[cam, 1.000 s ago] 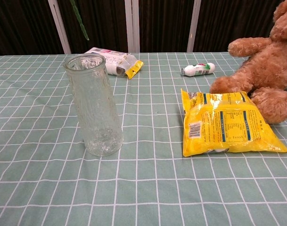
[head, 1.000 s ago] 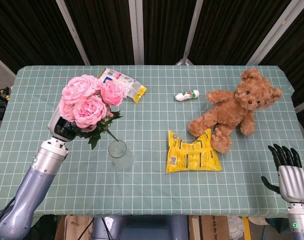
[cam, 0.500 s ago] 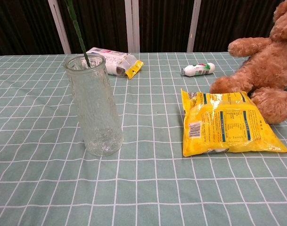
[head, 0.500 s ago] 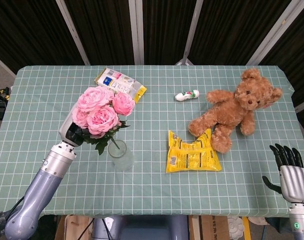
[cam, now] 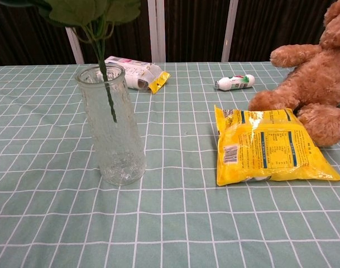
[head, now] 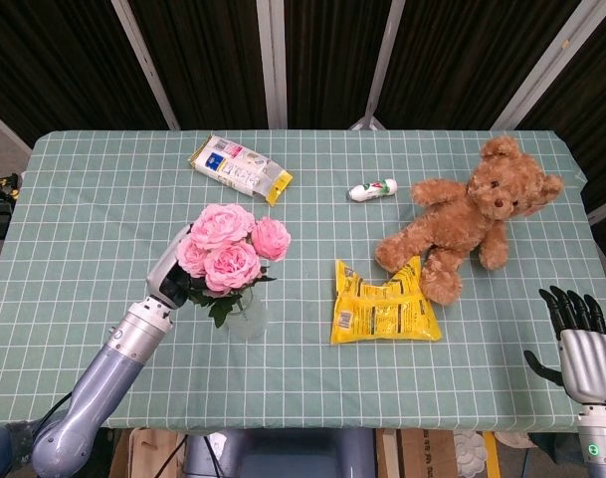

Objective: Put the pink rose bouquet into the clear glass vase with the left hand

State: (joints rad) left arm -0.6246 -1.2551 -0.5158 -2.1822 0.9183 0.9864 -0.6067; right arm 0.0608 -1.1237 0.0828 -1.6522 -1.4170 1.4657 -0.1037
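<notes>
The pink rose bouquet (head: 229,249) hangs right over the clear glass vase (head: 242,317), gripped from the left by my left hand (head: 173,277). In the chest view the vase (cam: 113,125) stands upright and the green stem (cam: 107,95) reaches partway down inside it, with leaves (cam: 91,10) just above the rim. The left hand itself does not show in that view. My right hand (head: 581,344) hovers at the table's front right corner, fingers spread, holding nothing.
A yellow snack bag (head: 382,308) lies right of the vase, with a brown teddy bear (head: 468,216) behind it. A small white bottle (head: 372,189) and a white-and-yellow packet (head: 239,167) lie further back on the green checked tablecloth (head: 94,209).
My left hand has carried the bouquet right and down. The stem, above the vase rim a second ago, now reaches partway inside the vase. The right hand has stayed still.
</notes>
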